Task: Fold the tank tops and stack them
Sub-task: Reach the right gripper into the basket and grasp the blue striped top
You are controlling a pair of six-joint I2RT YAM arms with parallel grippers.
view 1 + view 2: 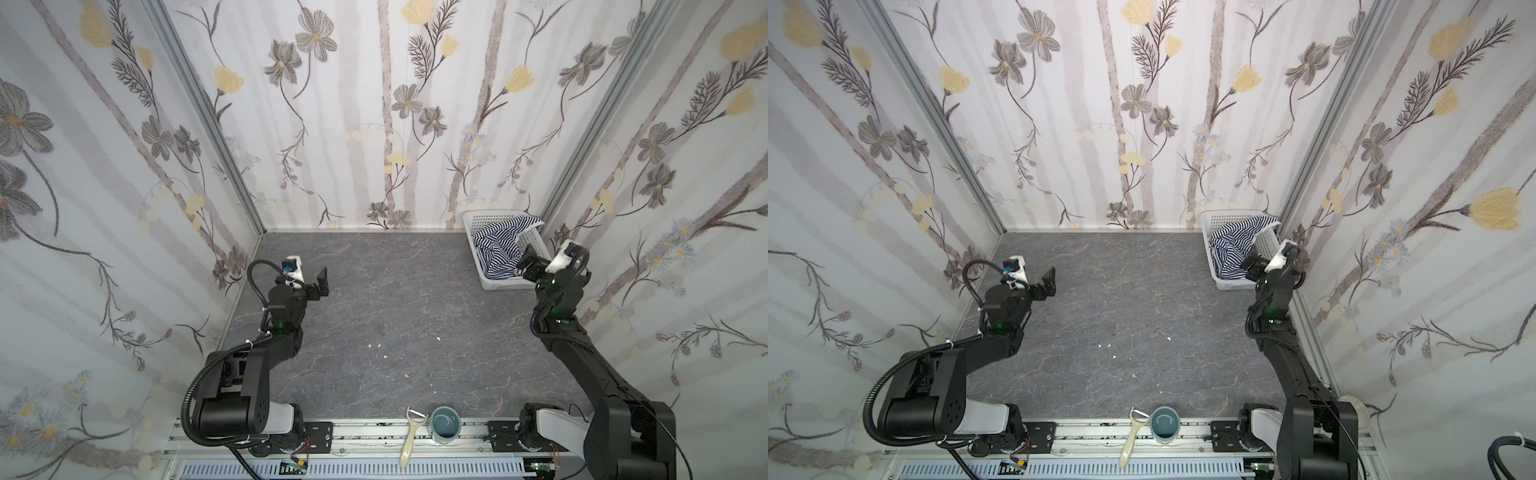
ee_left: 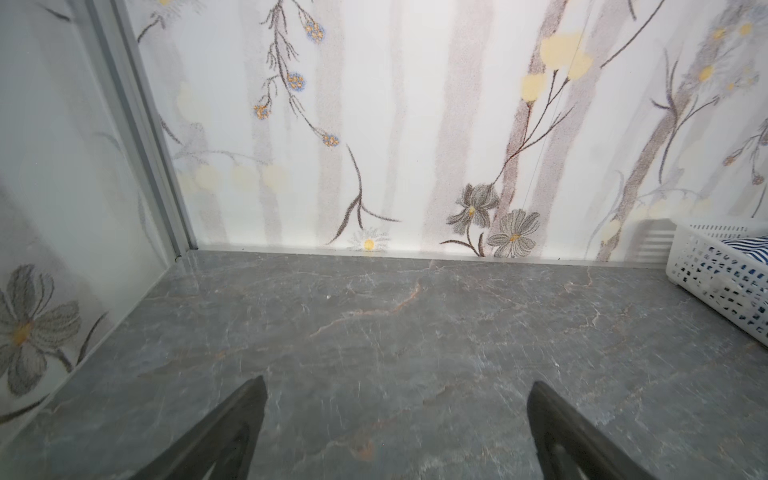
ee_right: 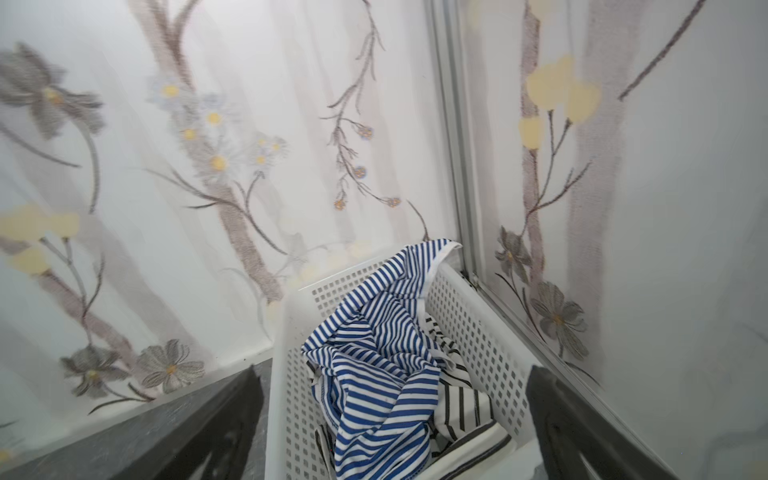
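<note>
Near the basket (image 1: 473,224) of tank tops (image 1: 496,249), right hand (image 1: 525,262) gapes wide; left hand (image 1: 320,284) too.

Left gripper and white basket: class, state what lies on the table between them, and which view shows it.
Only bare table lies between the left gripper and the basket, seen in both top views.

Tabletop (image 1: 395,316) centre open; basket (image 1: 473,249), side wall (image 1: 631,232) crowd right end effector (image 1: 525,261).

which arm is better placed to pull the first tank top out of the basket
Right. The right end effector hangs open at the white perforated plastic basket, where the navy-and-white striped tank top lies crumpled on top. The left end effector, also open, sits far from it.
</note>
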